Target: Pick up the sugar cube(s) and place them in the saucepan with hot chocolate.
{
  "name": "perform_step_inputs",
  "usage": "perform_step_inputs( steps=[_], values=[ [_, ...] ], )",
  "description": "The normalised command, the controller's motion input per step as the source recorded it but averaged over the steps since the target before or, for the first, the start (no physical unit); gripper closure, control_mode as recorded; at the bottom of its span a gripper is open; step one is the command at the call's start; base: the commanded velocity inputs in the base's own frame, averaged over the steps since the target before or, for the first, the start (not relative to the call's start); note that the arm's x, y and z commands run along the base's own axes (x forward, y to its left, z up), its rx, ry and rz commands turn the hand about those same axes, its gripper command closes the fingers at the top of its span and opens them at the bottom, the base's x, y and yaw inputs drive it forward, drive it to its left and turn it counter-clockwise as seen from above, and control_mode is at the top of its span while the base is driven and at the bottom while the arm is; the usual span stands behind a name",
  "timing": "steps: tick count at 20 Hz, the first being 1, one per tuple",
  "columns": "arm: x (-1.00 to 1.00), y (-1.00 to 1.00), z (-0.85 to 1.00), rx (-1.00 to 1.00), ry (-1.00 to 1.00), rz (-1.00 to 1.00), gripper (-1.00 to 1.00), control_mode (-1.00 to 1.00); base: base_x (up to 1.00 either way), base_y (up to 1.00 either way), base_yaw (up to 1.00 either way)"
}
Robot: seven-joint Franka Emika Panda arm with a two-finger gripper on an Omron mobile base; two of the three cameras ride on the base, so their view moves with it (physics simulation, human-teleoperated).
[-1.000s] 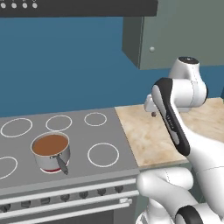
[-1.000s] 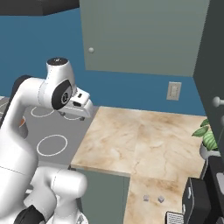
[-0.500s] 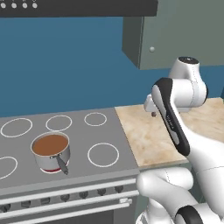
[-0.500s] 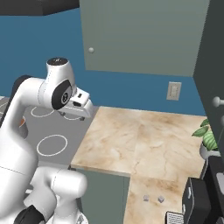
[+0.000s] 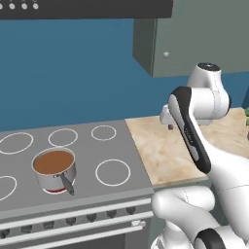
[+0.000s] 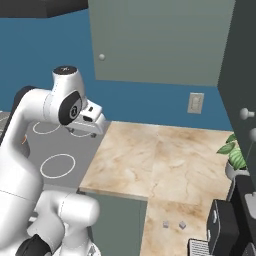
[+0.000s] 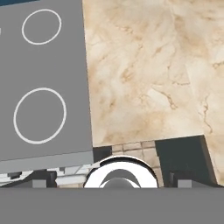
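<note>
Well clear of the saucepan (image 5: 53, 168), two sugar cubes (image 6: 173, 225) lie on the tabletop (image 6: 165, 160); the gripper's (image 6: 82, 131) spread cannot be told.

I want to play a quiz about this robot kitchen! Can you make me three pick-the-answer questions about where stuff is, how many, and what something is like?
1. Where is the saucepan?
A. on the stove
B. on the marble counter
C. in the cabinet

2. How many sugar cubes lie on the counter?
A. one
B. two
C. five

3. What is in the saucepan?
A. nothing
B. clear water
C. brown liquid

Answers: 1 A, it sits on the grey stove among the white rings. 2 B, two small cubes lie side by side near the counter's front. 3 C, the left base view shows brown liquid inside.
</note>
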Motion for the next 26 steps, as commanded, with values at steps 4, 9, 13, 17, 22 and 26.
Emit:
perform_step_inputs(
  steps=[4, 9, 13, 17, 22, 26],
  values=[
    [0.00, 0.00, 0.00, 0.00, 0.00, -0.06, -1.00, -1.00, 0.00, 0.00, -0.02],
    [-0.32, -0.25, -0.03, 0.01, 0.03, -0.30, -1.00, -1.00, 0.00, 0.00, 0.00],
    [-0.46, -0.54, -0.15, 0.03, 0.10, -0.45, -1.00, -1.00, 0.00, 0.00, 0.00],
    [-0.21, -0.96, -0.38, 0.00, 0.16, -0.45, -1.00, -1.00, 0.00, 0.00, 0.00],
    [0.24, -1.00, -0.04, 0.00, 0.27, -0.25, -1.00, -1.00, 0.00, 0.00, 0.00],
    [0.31, -1.00, -0.07, 0.00, 0.35, -0.08, -1.00, -1.00, 0.00, 0.00, 0.00]
  ],
)
